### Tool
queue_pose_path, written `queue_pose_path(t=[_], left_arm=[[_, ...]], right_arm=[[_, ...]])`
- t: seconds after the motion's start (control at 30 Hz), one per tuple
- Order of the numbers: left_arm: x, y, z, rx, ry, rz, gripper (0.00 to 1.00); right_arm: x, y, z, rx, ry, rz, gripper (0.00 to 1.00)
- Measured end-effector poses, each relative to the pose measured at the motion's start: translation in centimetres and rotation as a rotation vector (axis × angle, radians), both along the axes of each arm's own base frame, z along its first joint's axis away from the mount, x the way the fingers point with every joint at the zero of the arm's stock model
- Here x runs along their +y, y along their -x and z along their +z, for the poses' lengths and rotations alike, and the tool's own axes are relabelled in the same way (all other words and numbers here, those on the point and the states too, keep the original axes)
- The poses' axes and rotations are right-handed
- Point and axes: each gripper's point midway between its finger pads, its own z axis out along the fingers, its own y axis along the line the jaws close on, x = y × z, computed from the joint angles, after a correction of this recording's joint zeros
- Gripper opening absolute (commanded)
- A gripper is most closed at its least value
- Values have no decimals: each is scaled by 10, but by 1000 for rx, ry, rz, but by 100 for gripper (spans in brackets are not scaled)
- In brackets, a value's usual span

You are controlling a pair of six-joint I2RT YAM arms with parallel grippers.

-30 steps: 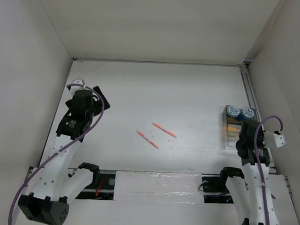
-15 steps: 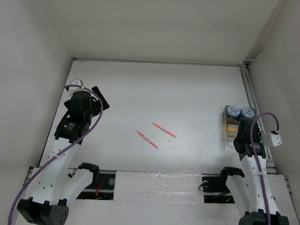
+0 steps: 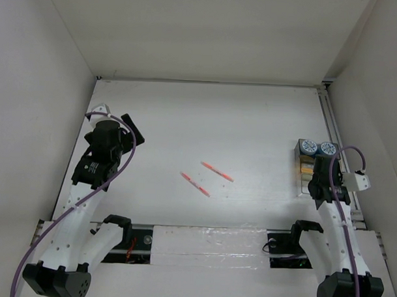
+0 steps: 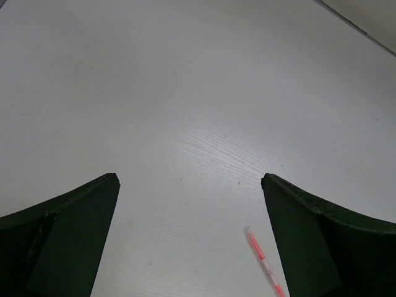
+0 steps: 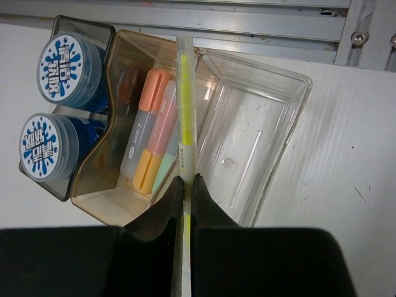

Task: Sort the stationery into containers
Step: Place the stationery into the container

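Note:
My right gripper [image 5: 186,179] is shut on a thin yellow marker [image 5: 185,105] and holds it over the wall between the tan and the clear compartment of the tray [image 5: 298,83]. Orange, pink and green markers [image 5: 148,133] lie in the tan compartment. Two blue-and-white jars [image 5: 64,66] [image 5: 44,145] stand in the dark end compartment. In the top view the tray [image 3: 303,166] is at the right, under my right gripper [image 3: 318,172]. Two red-pink pens [image 3: 216,171] [image 3: 194,183] lie mid-table. My left gripper [image 4: 189,185] is open and empty; one pen [image 4: 265,263] lies by its right finger.
A metal rail [image 5: 247,25] runs along the table's right edge just beyond the tray. White walls close in the table at the left, back and right [image 3: 51,85]. My left arm [image 3: 104,152] is near the left wall.
My right wrist has lowered slightly over the tray, still holding the yellow marker. My left arm has barely moved. The pens lie as before.

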Motion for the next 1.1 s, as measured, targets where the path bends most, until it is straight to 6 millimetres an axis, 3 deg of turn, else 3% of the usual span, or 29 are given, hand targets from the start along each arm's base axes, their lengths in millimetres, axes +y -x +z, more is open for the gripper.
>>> queue_pose_path(t=[0.3,0.67,0.9,1.03,1.1], left_arm=[[0,0,1,-3,1,0,100],[0,-1,-2,9,-2,0,100],[0,-2,-4,14,-3,0,100],[0,-2,-4,16,-3,0,100],[0,-2,-4,16,-3,0,100]], right_arm=[[3,1,4,-50,-23,-6,0],[10,5,-24,17,-83,-17,0],[11,6,-29,43,-90,-22,1],[11,8,-30,42,-94,-29,25],[11,8,-29,38,-97,-30,33]])
